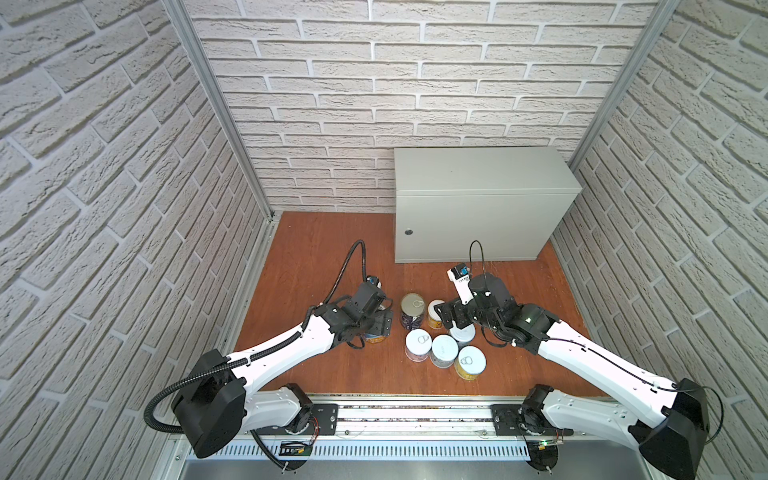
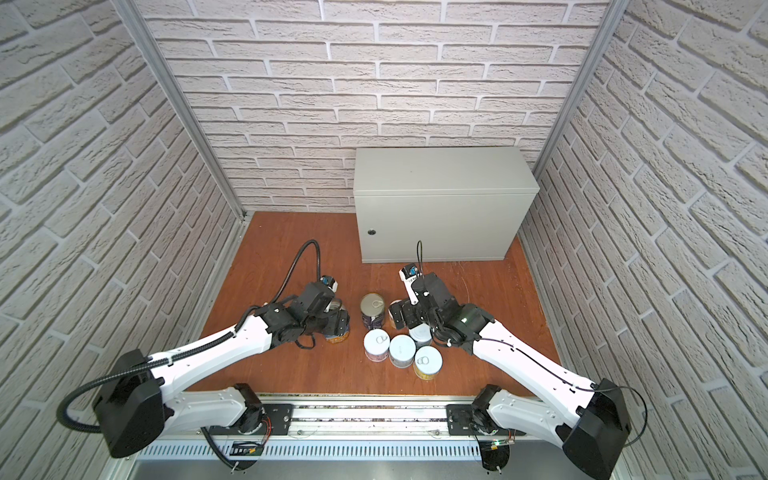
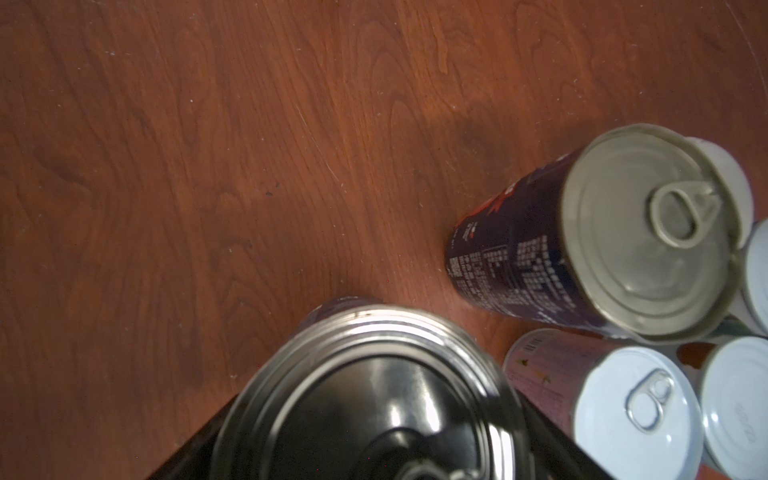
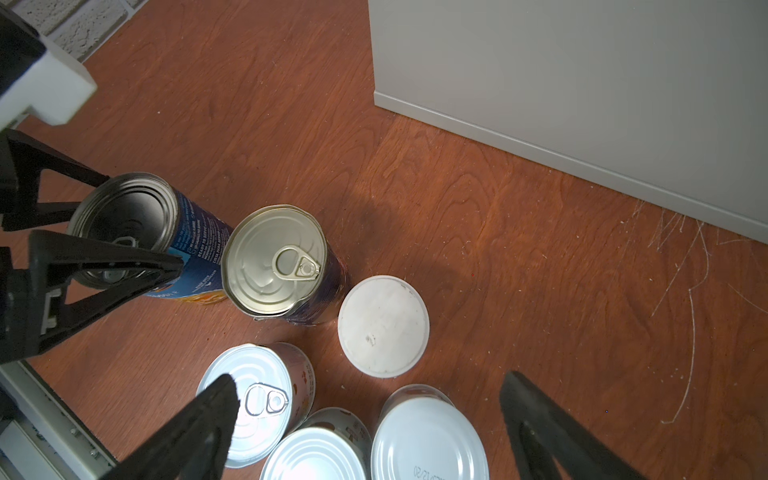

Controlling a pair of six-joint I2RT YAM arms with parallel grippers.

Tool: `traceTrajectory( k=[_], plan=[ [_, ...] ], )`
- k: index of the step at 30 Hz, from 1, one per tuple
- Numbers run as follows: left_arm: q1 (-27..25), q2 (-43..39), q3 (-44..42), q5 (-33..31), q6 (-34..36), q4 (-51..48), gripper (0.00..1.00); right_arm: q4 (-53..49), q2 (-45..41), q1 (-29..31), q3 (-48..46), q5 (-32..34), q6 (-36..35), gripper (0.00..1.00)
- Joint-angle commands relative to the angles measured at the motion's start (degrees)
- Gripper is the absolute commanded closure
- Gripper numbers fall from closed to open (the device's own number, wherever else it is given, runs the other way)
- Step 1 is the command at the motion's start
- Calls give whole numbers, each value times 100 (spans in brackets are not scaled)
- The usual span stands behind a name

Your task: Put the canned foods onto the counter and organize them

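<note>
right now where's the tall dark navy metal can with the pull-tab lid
In both top views the dark navy can stands upright on the wooden floor between the tall blue soup can at left and a short yellow-labelled can at right.

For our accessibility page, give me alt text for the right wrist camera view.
The left end effector grips a tall blue can standing on the reddish wooden floor, beside a dark navy can. Four short cans cluster nearer the camera, under the open right end effector; a grey metal cabinet stands behind.
</note>
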Motion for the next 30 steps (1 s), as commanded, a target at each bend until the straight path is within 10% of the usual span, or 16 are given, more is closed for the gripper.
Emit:
traceTrajectory(
  k=[1, 30],
  plan=[
    [40, -229, 226, -334, 188, 86, 51, 291, -39, 26, -107, -68, -74, 1],
    [662, -223, 975, 714, 325, 153, 52, 578, 292, 180, 337, -277, -203, 1]
  ],
)
